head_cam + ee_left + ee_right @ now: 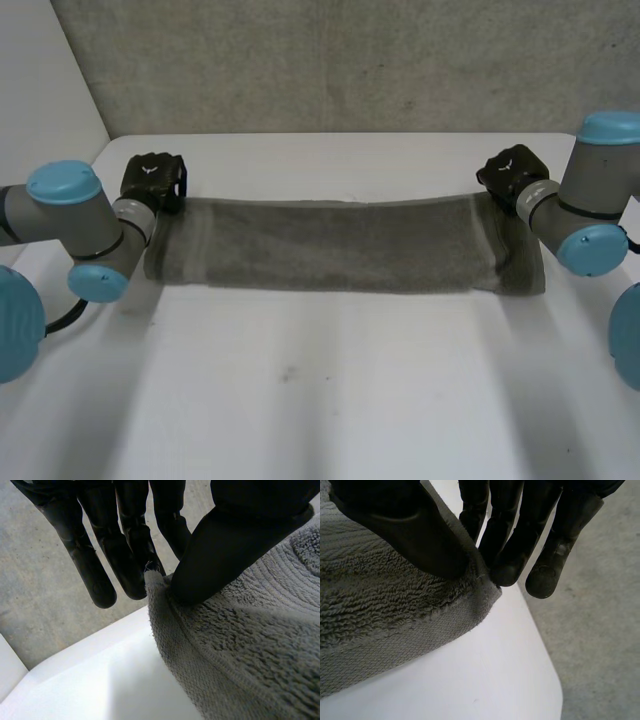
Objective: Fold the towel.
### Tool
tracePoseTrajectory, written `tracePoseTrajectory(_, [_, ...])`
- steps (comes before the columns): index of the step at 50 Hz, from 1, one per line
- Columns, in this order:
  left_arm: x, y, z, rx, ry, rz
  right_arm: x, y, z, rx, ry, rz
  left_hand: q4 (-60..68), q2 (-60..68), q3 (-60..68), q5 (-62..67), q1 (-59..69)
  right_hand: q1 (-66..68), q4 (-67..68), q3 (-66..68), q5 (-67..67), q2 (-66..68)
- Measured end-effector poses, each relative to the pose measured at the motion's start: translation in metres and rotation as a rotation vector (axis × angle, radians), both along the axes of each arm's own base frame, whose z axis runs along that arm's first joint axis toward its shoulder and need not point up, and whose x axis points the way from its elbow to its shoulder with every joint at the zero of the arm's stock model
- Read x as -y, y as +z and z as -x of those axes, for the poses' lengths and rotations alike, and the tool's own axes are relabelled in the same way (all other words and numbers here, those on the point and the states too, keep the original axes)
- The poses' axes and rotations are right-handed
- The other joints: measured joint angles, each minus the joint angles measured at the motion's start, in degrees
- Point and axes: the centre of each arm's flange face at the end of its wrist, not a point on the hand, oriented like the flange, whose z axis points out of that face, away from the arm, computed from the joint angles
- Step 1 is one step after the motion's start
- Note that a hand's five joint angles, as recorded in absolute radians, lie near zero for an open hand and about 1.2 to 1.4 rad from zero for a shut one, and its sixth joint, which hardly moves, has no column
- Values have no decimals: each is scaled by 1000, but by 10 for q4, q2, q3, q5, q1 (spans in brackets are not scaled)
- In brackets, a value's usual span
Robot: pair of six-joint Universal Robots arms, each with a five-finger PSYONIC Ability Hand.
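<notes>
At the frame's upper left, the black left hand (153, 182) pinches the far left corner of the grey terry-cloth towel (340, 245) between thumb and fingers. The towel stretches left to right across the white table (320, 400) (its long axis joins both hands), spreading lower in frame than either. At upper right, the black right hand (510, 172) pinches the far right corner.

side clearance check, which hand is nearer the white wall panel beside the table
Left. The left hand pinches a corner of the grey terry towel near the white wall panel; the right hand pinches the opposite corner.
</notes>
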Motion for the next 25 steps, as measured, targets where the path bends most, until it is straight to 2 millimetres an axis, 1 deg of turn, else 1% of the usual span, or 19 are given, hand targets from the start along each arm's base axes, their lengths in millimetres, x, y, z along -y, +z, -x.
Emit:
tracePoseTrajectory(10, [18, 0, 3, -9, 6, 56, 16, -8, -4, 15, -1, 95, 0, 0, 0, 0, 0, 0, 0, 0, 0, 0])
tracePoseTrajectory(15, [23, 1, 4, -12, 6, 77, 21, -15, -5, 16, -2, 111, 0, 0, 0, 0, 0, 0, 0, 0, 0, 0])
tracePoseTrajectory(23, [30, -2, 6, -15, 0, 98, 26, -24, -6, 16, 3, 128, 0, 0, 0, 0, 0, -5, -14, -11, -18, -8])
tracePoseTrajectory(24, [30, -3, 6, -15, -1, 98, 27, -25, -6, 16, 3, 129, 0, 0, 0, 0, 0, -47, -49, -45, -55, -51])
tracePoseTrajectory(25, [30, -4, 7, -15, -4, 99, 27, -26, -6, 16, 4, 132, 0, 0, 0, 0, 0, -158, -158, -165, -168, -166])
